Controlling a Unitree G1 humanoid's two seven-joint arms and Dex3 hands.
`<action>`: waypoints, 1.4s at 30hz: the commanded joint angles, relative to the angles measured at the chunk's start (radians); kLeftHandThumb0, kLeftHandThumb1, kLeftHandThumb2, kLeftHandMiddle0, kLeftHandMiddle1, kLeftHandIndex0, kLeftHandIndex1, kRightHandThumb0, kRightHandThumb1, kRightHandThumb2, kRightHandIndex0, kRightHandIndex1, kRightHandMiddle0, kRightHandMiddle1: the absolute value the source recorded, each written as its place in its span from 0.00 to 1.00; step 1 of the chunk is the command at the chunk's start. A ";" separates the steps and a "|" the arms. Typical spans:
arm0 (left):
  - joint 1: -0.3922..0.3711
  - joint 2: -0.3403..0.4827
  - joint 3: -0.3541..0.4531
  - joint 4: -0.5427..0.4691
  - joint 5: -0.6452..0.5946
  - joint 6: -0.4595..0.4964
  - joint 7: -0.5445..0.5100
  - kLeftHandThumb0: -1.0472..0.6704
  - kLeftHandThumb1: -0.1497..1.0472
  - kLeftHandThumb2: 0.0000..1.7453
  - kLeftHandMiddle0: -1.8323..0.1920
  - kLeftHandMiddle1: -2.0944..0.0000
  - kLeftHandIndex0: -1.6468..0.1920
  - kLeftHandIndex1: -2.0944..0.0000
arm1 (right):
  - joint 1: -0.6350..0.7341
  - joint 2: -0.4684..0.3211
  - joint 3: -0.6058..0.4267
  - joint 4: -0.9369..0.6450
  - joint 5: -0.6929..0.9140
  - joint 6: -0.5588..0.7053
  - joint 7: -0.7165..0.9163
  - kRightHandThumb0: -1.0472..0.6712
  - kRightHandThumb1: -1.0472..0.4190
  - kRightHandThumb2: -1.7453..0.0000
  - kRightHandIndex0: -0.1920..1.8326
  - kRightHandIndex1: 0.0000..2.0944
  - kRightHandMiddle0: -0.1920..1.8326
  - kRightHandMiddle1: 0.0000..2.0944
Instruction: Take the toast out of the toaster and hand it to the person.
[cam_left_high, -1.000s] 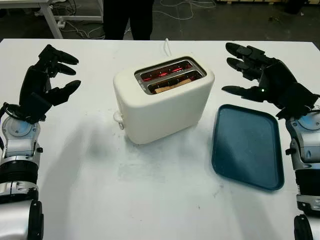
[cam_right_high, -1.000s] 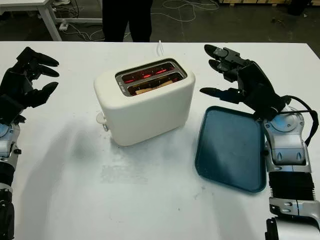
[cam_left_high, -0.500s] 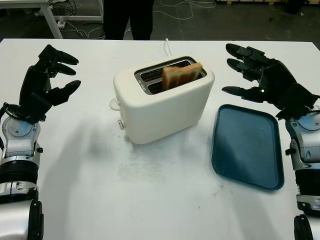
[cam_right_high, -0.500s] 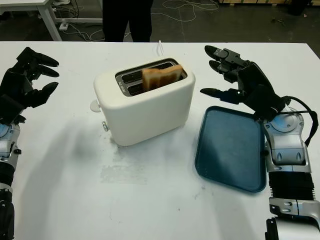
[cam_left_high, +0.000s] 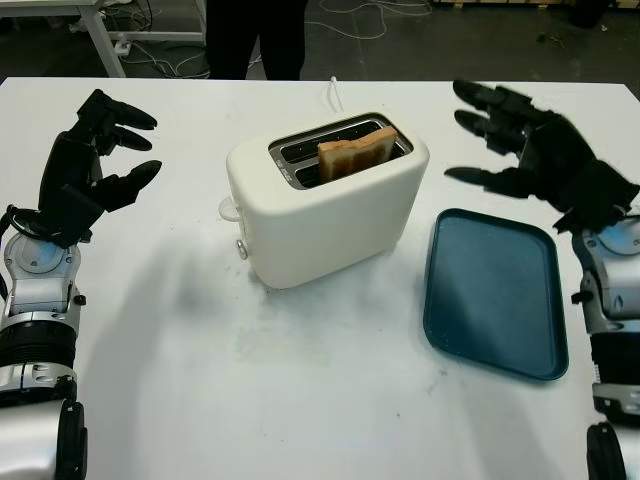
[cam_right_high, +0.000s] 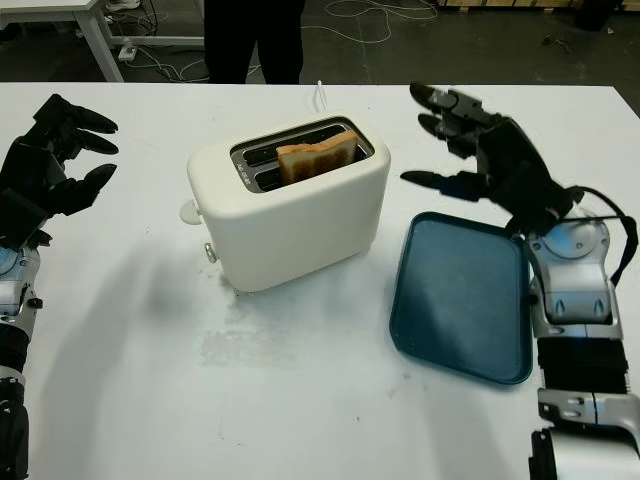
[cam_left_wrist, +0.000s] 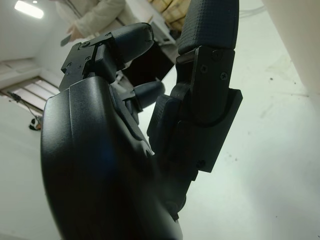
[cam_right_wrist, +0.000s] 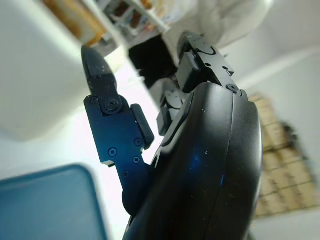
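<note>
A cream toaster stands in the middle of the white table. A browned slice of toast sticks up out of its nearer slot. My right hand hovers open to the right of the toaster, above the far end of a blue tray. My left hand is open well to the left of the toaster, holding nothing. A person in dark trousers stands beyond the table's far edge.
The blue tray lies flat on the table right of the toaster. A white cord runs from the toaster's back toward the far edge. A table leg and cables are on the floor behind.
The slots glowed red with the toast down; the toast then popped up and has settled slightly lower. The side lever rose. My right hand lifted a little and edged away.
</note>
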 joint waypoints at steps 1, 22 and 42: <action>-0.009 0.001 0.000 0.001 -0.001 -0.010 -0.005 0.00 0.89 0.15 0.88 0.25 0.84 0.31 | -0.099 -0.029 0.017 0.016 -0.025 -0.023 -0.004 0.49 0.28 1.00 0.44 0.09 0.42 0.07; -0.013 -0.003 0.003 -0.003 -0.003 0.003 -0.002 0.00 0.89 0.13 0.89 0.24 0.83 0.32 | -0.523 -0.005 0.368 0.394 -0.362 -0.352 0.070 0.34 0.36 0.99 0.73 0.05 0.67 0.03; -0.001 -0.001 0.003 -0.008 0.000 0.001 0.004 0.00 0.89 0.14 0.89 0.24 0.84 0.31 | -0.531 0.040 0.425 0.441 -0.416 -0.405 0.096 0.36 0.32 1.00 0.55 0.46 0.65 0.00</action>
